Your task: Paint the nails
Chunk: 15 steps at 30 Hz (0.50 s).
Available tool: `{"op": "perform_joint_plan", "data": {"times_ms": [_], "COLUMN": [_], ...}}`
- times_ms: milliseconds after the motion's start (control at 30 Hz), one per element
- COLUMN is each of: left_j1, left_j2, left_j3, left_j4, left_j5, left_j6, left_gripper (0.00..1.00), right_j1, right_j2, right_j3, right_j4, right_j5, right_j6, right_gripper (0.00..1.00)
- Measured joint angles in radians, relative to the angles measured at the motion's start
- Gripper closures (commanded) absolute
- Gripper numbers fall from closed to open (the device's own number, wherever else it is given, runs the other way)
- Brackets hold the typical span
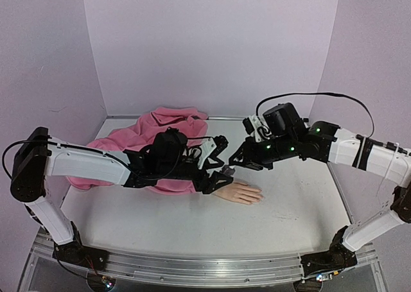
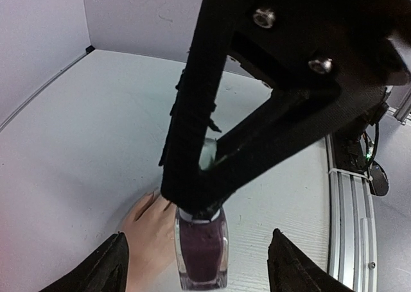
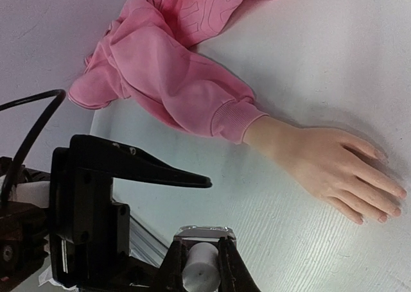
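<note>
The mannequin hand [image 3: 327,157] lies palm down on the white table, its wrist in a pink sleeve [image 3: 173,74]. Its nails [image 3: 402,193] look skin-toned. My right gripper [image 3: 204,257] is shut on the white cap [image 3: 204,269] of a dark polish bottle [image 2: 201,247], which hangs in the air above the table. My left gripper [image 2: 199,240] is open wide, one finger on each side of the bottle without touching it. In the top view both grippers, left [image 1: 220,158] and right [image 1: 239,158], meet just above the hand [image 1: 241,192].
The pink garment [image 1: 160,144] is heaped at the back left, under the left arm. Lilac walls close in the table on three sides. A metal rail [image 2: 350,215] runs along the near edge.
</note>
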Motion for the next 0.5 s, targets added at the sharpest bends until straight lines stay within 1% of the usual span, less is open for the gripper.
{"op": "perform_joint_plan", "data": {"times_ms": [100,167,233,300,500], "left_j1": [0.0,0.0,0.0,0.0,0.0], "left_j2": [0.019,0.024,0.024,0.024,0.024], "left_j3": [0.0,0.0,0.0,0.0,0.0], "left_j4": [0.011,0.012,0.016,0.019,0.024], "left_j5": [0.005,0.006,0.006,0.006,0.006], "left_j6": [0.009,0.007,0.006,0.005,-0.001], "left_gripper": [0.45,0.48,0.5,0.55,0.78], "right_j1": [0.022,0.033,0.04,0.046,0.053], "right_j2": [0.016,0.023,0.026,0.027,0.029], "right_j3": [0.011,0.013,0.013,0.013,0.013], "right_j4": [0.001,0.001,0.001,0.001,0.003], "right_j5": [0.005,0.012,0.019,0.023,0.037], "right_j6": [0.002,0.004,0.004,0.005,0.008], "right_gripper": [1.0,1.0,1.0,1.0,1.0]}}
